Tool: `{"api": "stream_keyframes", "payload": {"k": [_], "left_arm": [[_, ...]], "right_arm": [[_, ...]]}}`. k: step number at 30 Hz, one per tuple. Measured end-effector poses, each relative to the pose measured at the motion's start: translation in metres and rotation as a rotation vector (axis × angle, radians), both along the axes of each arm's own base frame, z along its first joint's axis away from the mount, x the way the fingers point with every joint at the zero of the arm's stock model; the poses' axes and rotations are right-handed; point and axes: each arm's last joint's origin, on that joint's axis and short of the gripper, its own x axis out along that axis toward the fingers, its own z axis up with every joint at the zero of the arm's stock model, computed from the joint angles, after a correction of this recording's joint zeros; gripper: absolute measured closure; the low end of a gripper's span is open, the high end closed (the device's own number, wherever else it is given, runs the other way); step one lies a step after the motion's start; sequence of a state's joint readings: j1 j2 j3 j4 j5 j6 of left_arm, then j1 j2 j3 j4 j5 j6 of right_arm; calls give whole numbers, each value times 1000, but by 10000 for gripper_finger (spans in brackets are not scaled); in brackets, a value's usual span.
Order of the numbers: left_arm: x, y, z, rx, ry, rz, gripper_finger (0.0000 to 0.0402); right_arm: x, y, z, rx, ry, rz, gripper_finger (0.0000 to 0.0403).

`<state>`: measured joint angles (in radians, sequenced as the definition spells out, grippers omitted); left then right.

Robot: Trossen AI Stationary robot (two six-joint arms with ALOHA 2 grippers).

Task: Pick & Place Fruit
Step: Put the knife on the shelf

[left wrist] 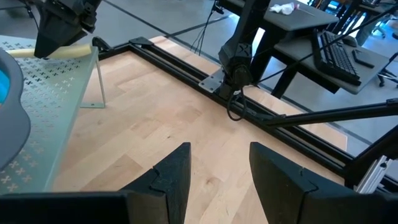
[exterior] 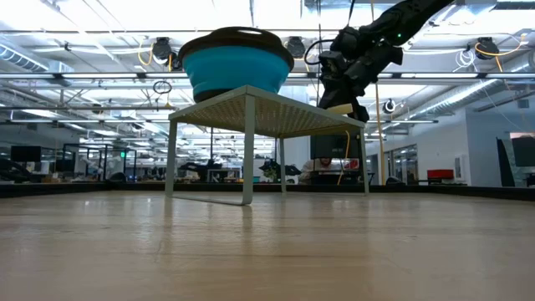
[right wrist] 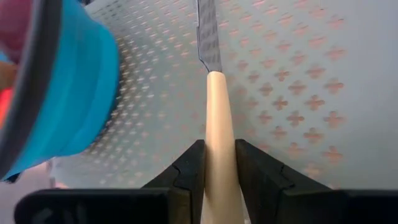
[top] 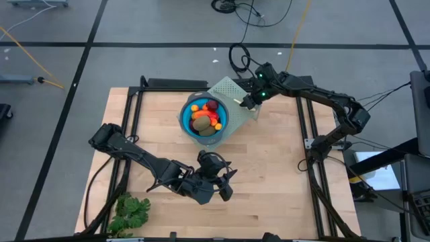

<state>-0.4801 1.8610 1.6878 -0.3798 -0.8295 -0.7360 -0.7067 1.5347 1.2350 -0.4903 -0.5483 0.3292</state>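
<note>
Fruit (top: 205,115) is sitting piled in the blue bowl (top: 186,124), orange, dark red and brown-green pieces together, near the middle of the desk's far half. The bowl is resting on a pale perforated rack (top: 232,91) with thin legs, which is standing on the light wooden desk (top: 269,175); in the low view the bowl (exterior: 235,65) is sitting on top of the rack (exterior: 267,113), above the wood.

The right gripper (top: 247,101) is hovering over the rack just beside the bowl, its fingers (right wrist: 189,163) clamped on the cream handle of a knife (right wrist: 214,106), whose grey blade is pointing out across the perforated surface. The left gripper (top: 222,185) is waiting low over the near half of the desk, well apart from the bowl, with its fingers (left wrist: 174,171) spread apart and nothing between them.

A leafy green bunch (top: 131,214) is lying near the desk's near left corner. A black metal frame (top: 134,107) is running along the desk's sides. Around the desk, grey floor with dark lines and loose cables is showing. Beyond the desk, the low view is looking into a large open room with bright ceiling lights, pipes and distant workstations; the left wrist view is showing a side stand with a keyboard (left wrist: 339,53).
</note>
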Motion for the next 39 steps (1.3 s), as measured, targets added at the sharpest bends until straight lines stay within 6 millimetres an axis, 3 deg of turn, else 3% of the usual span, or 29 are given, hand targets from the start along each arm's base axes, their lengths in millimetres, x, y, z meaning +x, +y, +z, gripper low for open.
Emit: {"api": "stream_keyframes", "payload": {"k": [9,21,39], "left_arm": [[2,-1,3,25,-14,-19,240],[2,-1,3,23,-16,-19,240],[-2,-8,3,16,-20,-35,240]], "right_arm": [[0,-1,0,-14,10,-14,318],[0,-1,1,-20,6,-13,241],[0,-3,2,-110,18,-8,245]]}}
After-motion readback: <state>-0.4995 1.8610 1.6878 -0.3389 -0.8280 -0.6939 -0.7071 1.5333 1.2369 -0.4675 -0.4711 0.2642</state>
